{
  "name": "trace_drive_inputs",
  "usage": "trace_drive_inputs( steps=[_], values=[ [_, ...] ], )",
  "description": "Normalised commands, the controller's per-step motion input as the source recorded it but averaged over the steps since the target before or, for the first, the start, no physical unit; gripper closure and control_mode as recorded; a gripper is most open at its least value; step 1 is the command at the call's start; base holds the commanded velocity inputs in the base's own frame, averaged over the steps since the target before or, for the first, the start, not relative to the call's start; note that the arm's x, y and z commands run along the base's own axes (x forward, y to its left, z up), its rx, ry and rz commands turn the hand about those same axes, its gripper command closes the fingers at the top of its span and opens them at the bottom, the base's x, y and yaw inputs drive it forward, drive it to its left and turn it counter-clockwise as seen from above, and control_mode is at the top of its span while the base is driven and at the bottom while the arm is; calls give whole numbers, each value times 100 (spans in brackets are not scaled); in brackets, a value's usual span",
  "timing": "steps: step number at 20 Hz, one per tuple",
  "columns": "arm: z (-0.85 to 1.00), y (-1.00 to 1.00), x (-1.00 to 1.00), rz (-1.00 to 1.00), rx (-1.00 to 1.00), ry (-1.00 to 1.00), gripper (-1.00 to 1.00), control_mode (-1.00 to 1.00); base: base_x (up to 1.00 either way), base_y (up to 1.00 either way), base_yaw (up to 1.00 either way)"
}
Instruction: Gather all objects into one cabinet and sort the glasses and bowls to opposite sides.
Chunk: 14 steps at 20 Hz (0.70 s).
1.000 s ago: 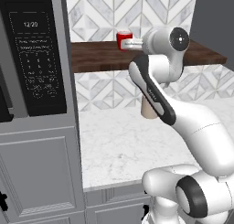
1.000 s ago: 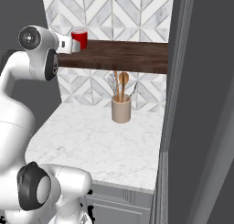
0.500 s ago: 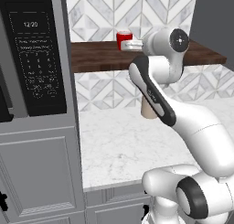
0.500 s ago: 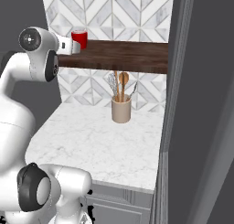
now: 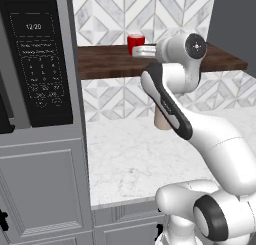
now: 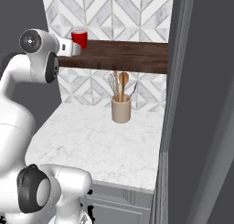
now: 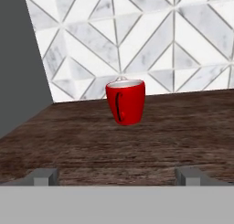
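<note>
One of the glasses, a glossy red cup [image 7: 126, 101], stands upright on the dark wooden shelf [image 7: 160, 131], close to the tiled wall. My gripper [image 7: 116, 176] points straight at it from a short way off, level with the shelf top. It is open, with both fingertips [image 7: 42, 175] wide apart and nothing between them. From the base, the red cup [image 5: 135, 41] [image 6: 79, 38] sits at the shelf's left end, just beyond the gripper [image 5: 142, 50] [image 6: 73, 48]. The bowls are out of view.
A beige utensil crock [image 6: 121, 109] with wooden spoons stands on the marble counter [image 6: 87, 141] under the shelf. A tall dark appliance panel [image 5: 35, 64] rises on the left. A grey vertical panel [image 6: 201, 104] closes off the right.
The arm has shifted only very slightly. The red cup has not moved and the gripper stays open.
</note>
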Motion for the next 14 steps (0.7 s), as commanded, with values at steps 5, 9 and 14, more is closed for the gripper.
trace_drive_inputs(
  steps=[5, 9, 14],
  values=[
    [-6, 0, 0, 0, 0, 0, -100, -100, 0, 0, 0],
    [-6, 0, 7, 0, 0, 0, -100, -100, 0, 0, 0],
    [0, 0, 19, -2, 0, 0, -100, -100, 0, 0, 0]
  ],
)
